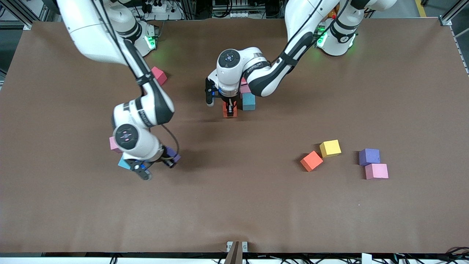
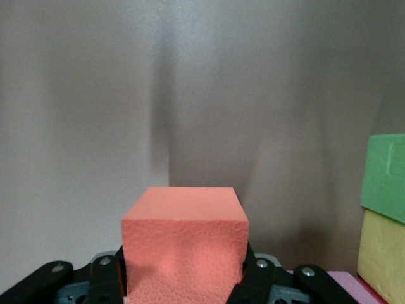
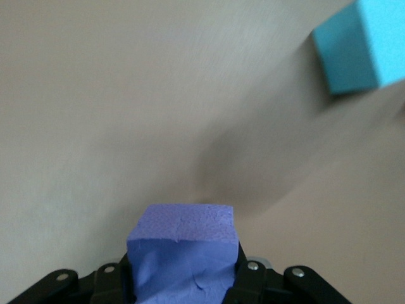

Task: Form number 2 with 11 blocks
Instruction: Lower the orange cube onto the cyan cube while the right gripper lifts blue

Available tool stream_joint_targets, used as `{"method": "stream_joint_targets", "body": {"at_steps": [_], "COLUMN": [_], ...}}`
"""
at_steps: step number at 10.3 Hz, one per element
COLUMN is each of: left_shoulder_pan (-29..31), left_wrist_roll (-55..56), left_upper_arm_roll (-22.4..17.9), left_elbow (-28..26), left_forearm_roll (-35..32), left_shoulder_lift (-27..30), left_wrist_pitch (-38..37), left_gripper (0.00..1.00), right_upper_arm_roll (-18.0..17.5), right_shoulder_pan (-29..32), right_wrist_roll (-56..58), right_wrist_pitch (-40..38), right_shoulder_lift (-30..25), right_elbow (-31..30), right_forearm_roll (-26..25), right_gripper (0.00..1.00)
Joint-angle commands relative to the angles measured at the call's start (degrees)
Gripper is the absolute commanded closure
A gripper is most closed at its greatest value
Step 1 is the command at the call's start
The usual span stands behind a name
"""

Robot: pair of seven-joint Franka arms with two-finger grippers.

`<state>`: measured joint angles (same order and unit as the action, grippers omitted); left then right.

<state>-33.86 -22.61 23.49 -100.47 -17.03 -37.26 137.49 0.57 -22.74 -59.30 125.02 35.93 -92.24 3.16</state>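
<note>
In the front view, we see the left gripper (image 1: 229, 110) low over the table, pinching an orange block (image 1: 229, 111) just beside a blue block (image 1: 248, 101) of the started number 2 (image 1: 246, 96). The right gripper (image 1: 143, 171) hangs toward the right arm's end of the table.

In the left wrist view, the orange block (image 2: 184, 244) sits squarely between the fingers (image 2: 106, 278); green (image 2: 385, 177) and yellow (image 2: 381, 258) blocks stand alongside. We keep its faces parallel to them and lower it flush before release.

In the right wrist view, the right gripper (image 3: 183, 278) clamps a purple block (image 3: 182, 253), probably dented.
</note>
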Motion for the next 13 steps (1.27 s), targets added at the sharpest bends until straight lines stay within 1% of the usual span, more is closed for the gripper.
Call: {"method": "stream_joint_targets", "body": {"at_steps": [1, 3, 5, 6, 8, 10, 13], "left_shoulder_pan": [1.52, 1.52, 1.52, 1.52, 1.52, 1.52, 1.52], "left_wrist_roll": [-1.03, -0.24, -0.06, -0.06, 0.29, 0.64, 0.73], "left_upper_arm_roll": [1.74, 2.17, 2.79, 2.79, 2.79, 2.79, 2.71], "left_elbow": [-2.89, -4.55, -5.96, -6.40, -6.49, -6.49, -6.49], "left_forearm_roll": [-0.54, -0.54, -0.54, -0.54, -0.54, -0.54, -0.54], "left_shoulder_lift": [1.67, 1.92, 2.28, 2.45, 2.45, 2.37, 1.93], "left_wrist_pitch": [1.20, 1.20, 1.20, 1.20, 1.20, 1.20, 1.20], "left_gripper": [0.93, 0.94, 0.94, 0.94, 0.94, 0.94, 0.94], "right_upper_arm_roll": [0.13, 0.13, 0.13, 0.13, 0.13, 0.13, 0.13], "right_shoulder_pan": [-0.82, -1.69, -1.35, -1.08, -1.08, -1.08, -1.08], "right_wrist_roll": [-0.21, -0.29, -0.29, -0.29, -0.29, -0.38, -0.82], "right_wrist_pitch": [0.05, -0.30, 0.05, -0.04, 0.14, -0.91, -0.83], "right_shoulder_lift": [-1.39, -1.65, -3.32, -3.41, -3.33, -4.38, -4.03], "right_elbow": [-1.71, -1.97, -4.51, -4.61, -4.61, -4.70, -4.88], "right_forearm_roll": [-0.17, -0.17, -0.08, -0.17, -0.08, -0.08, -0.08], "right_gripper": [1.00, 1.00, 1.00, 1.00, 1.00, 1.00, 1.00]}}
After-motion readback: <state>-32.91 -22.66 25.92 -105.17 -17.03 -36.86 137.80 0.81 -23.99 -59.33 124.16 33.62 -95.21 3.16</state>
